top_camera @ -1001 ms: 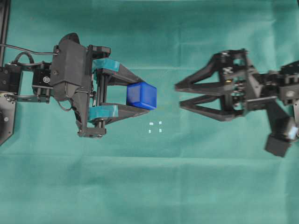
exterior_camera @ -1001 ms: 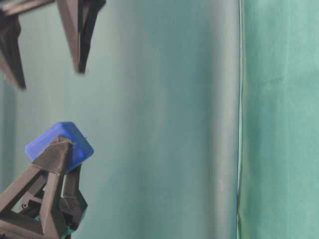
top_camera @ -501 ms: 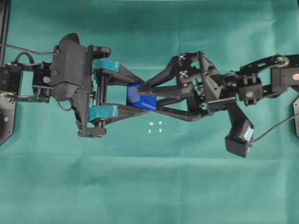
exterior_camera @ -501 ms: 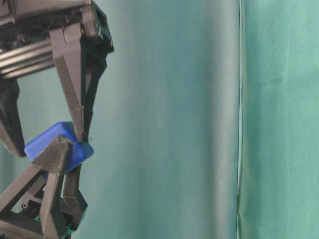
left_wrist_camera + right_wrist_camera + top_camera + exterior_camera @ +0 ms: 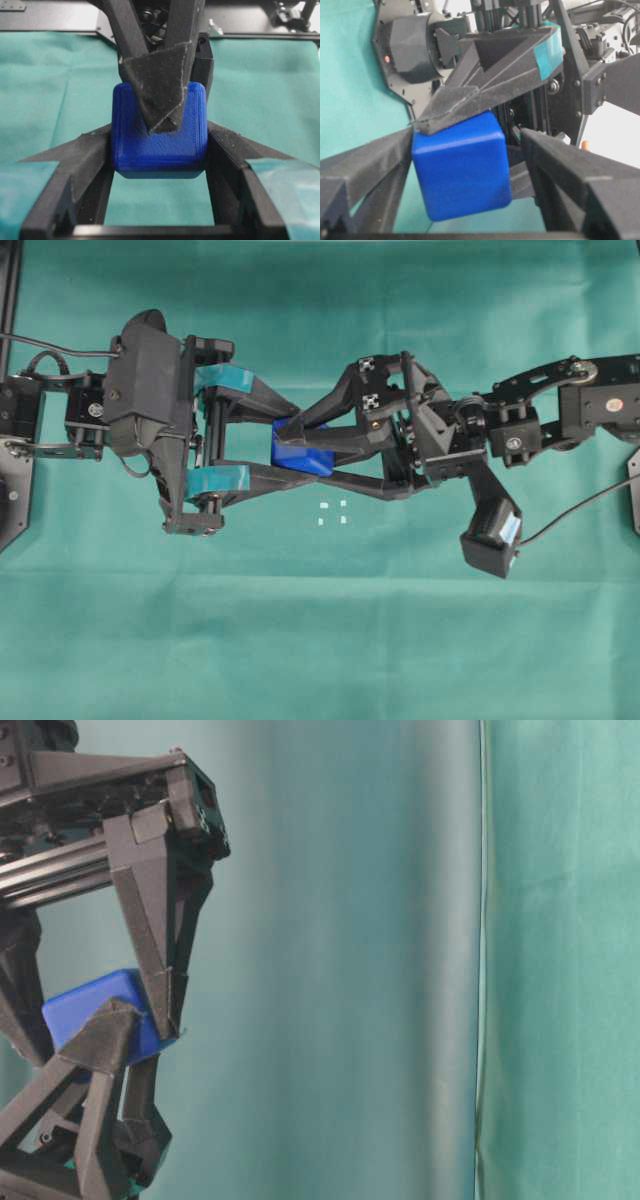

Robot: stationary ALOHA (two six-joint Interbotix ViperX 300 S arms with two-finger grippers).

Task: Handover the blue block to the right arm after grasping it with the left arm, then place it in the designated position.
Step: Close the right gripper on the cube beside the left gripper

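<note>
The blue block, a matte cube with rounded edges and fine printed ridges, hangs in mid-air above the green cloth, clamped between the rough black triangular fingers of the left gripper, whose bases wear teal tape. The right gripper, all black, straddles the cube; one finger touches it, the other stands just clear, jaws not yet shut. The fingers hide much of the cube. It sits slightly tilted; being a cube, it has no long axis. The white marks lie nearer on the cloth.
</note>
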